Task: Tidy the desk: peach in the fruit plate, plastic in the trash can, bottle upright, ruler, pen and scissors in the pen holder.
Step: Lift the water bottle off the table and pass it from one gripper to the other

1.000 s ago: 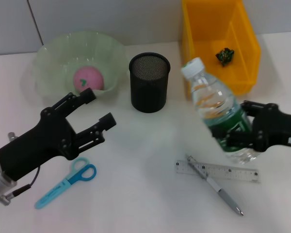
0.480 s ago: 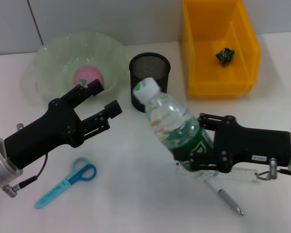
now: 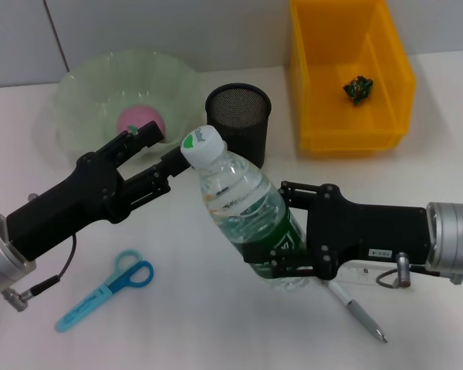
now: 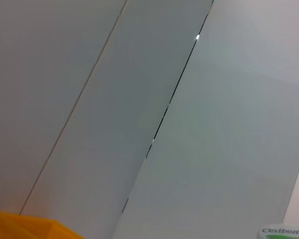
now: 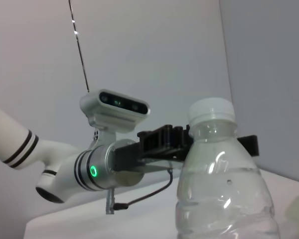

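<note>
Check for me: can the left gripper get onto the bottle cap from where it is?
Probably yes. The left gripper is open right beside the bottle cap, with nothing between them; the right gripper holds the bottle lower down, clear of the cap.

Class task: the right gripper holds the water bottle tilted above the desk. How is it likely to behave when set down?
The bottle looks nearly full, so probably heavy for its size. Its clear ribbed plastic may flex slightly in the right gripper. Tall and narrow, it could tip, then roll, if released while tilted.

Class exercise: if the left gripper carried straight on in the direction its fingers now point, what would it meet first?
Most likely the bottle's cap: the open left gripper points right at it, with the right gripper holding the bottle lower down. Depth is uncertain; the pen holder lies beyond.
</note>
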You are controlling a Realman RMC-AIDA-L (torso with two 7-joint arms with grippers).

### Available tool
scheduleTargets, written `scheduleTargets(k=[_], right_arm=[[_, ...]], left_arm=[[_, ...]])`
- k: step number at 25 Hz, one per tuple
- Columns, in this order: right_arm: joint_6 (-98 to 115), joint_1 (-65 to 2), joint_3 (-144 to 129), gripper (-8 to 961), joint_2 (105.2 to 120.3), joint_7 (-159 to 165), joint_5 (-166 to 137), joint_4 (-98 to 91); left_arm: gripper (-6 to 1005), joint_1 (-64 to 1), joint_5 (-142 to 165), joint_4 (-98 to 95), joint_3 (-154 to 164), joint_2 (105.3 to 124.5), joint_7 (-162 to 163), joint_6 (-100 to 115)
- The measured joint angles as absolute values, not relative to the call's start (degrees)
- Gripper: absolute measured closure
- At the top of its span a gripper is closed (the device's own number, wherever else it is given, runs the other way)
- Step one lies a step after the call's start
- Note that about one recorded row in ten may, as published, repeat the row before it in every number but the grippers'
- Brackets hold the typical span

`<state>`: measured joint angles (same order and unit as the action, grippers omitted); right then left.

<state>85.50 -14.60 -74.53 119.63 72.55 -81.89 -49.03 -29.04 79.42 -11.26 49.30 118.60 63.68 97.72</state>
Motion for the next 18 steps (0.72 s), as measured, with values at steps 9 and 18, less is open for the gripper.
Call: scheduleTargets(k=[9, 18], right_arm=[[86.4, -14.2, -73.7, 158, 119.39, 70.3, -78.8, -48.1], [85.8, -15.2, -73.0, 155, 119.35, 68.9, -78.4, -46.2]], left_arm=[[178, -28.2, 79.4, -11.7, 49.3, 118.34, 63.8, 97.9], [179, -27.9, 79.6, -11.8, 49.7, 118.21, 64.0, 99.9]])
